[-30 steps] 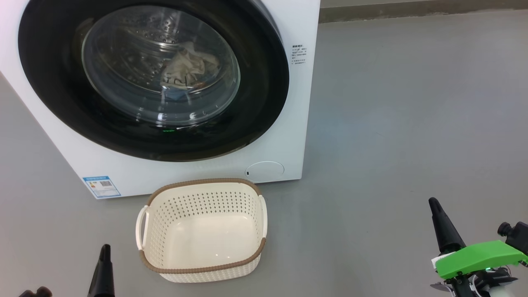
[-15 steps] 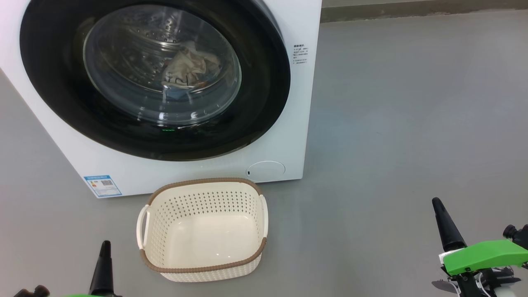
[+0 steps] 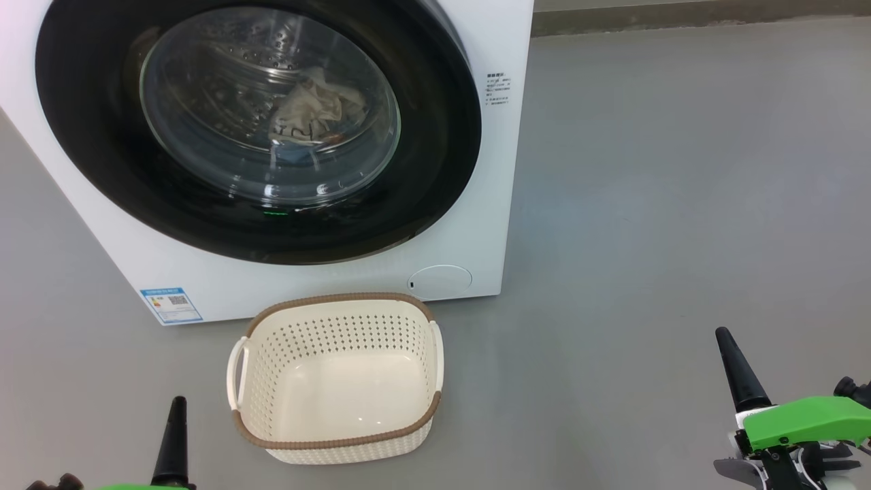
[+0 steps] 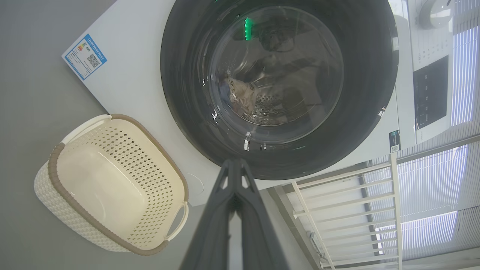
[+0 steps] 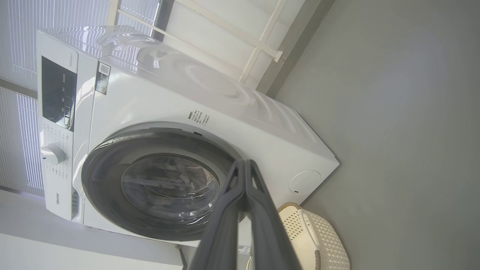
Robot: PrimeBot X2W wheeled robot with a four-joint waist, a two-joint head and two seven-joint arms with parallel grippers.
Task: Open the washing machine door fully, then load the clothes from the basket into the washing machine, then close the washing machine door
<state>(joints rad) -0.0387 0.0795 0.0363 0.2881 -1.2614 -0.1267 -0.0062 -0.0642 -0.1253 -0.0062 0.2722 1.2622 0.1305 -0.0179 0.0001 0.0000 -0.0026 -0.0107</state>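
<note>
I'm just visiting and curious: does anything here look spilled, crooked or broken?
Nothing stands out. The basket sits upright and empty before the washing machine, whose door is shut, with the clothes inside.

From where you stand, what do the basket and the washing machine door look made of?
The basket: likely cream plastic, moulded with holes, brown woven-look rim. The washing machine door: glossy black, probably plastic, with reflections; clear bulging window, probably glass.
</note>
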